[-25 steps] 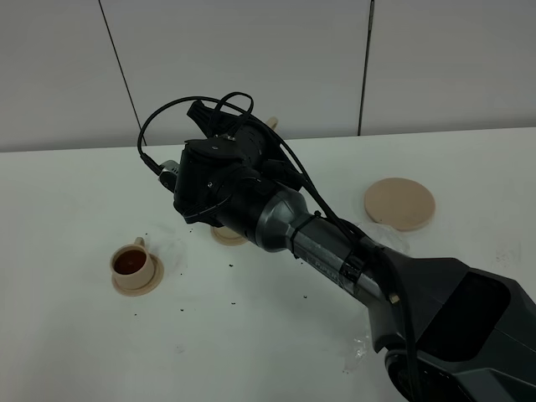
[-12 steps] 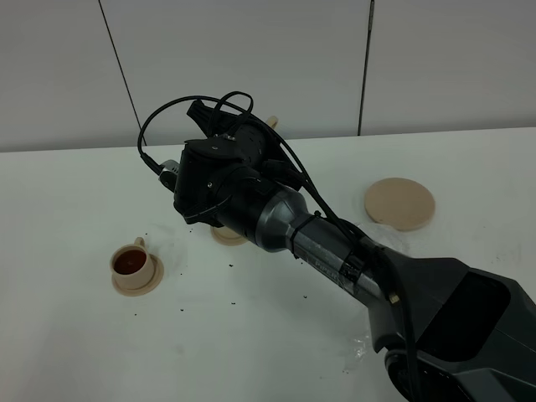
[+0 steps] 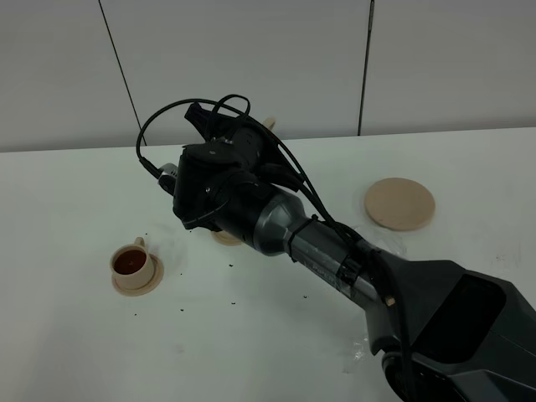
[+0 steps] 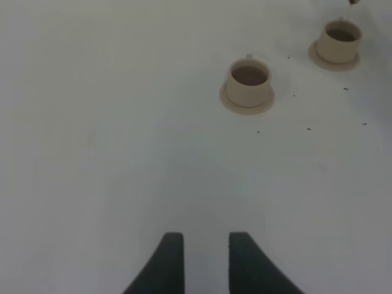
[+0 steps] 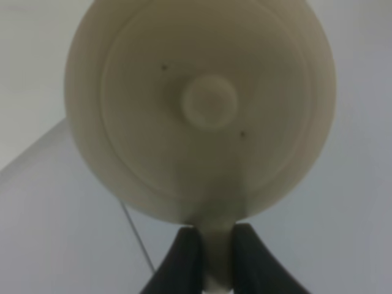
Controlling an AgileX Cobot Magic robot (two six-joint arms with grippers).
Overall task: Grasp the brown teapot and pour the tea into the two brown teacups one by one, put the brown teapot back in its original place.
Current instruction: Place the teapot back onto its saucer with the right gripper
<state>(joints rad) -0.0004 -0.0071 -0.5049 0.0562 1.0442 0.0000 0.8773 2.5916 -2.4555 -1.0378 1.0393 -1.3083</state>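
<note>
In the exterior high view, a white tabletop (image 3: 75, 335) is seen, and the right arm (image 3: 335, 251) is stretched from the lower right of the frame toward the upper middle, where its wrist hides most of what is carried; only a small tan piece of the brown teapot (image 3: 270, 123) shows above the wrist. At the left of the frame a brown teacup (image 3: 131, 261) filled with dark tea is set on its saucer (image 3: 151, 279), while just a tan edge of a second saucer (image 3: 224, 239) is visible beneath the arm. The large round saucer (image 3: 400, 203), the teapot's original place, lies bare at the right of the frame, well apart from the cups. In the left wrist view, the left claw (image 4: 206, 260) is shown at the bottom of the frame with its two dark fingers spread slightly and nothing between them, above bare tabletop; both teacups on saucers are seen at the upper right, one nearer (image 4: 248, 78) and one farther (image 4: 341, 40). In the right wrist view, the frame is filled by the teapot's knobbed lid, and the right claw (image 5: 210, 260) is pinched on the teapot's handle (image 5: 215, 257) at the bottom of the frame.
</note>
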